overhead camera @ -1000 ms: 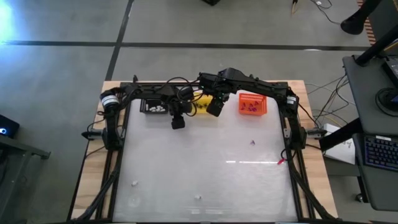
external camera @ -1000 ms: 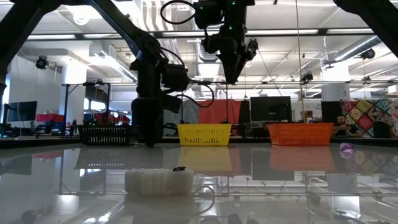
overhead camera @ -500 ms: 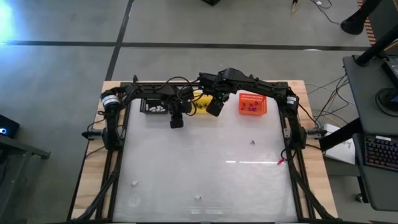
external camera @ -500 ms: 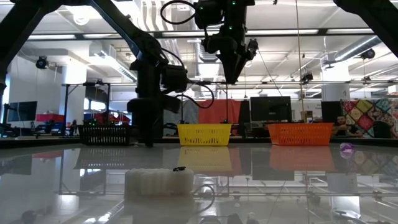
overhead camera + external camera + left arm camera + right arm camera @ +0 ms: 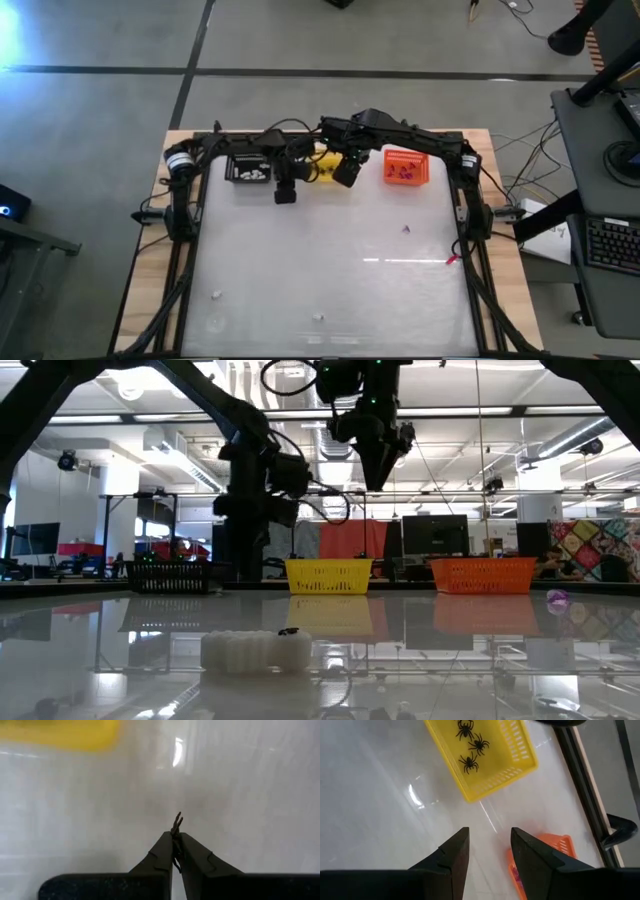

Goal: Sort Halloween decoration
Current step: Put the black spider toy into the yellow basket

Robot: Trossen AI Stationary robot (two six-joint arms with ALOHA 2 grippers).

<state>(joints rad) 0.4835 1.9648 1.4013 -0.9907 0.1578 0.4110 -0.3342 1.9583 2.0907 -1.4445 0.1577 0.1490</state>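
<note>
Your left gripper (image 5: 176,851) is clamped on a small black plastic spider (image 5: 176,826); the yellow slatted plastic basket (image 5: 322,165) lies just beside it, nearest this arm.

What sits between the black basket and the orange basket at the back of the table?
The yellow basket, seen in the low view. From above, both arms' tools, left tool and right tool, hang near it.

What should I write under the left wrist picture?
Left gripper shut on a black spider above the white table.

White trinket (image 5: 256,652) near; black (image 5: 168,576), yellow (image 5: 329,575), orange baskets (image 5: 481,575) behind.
</note>
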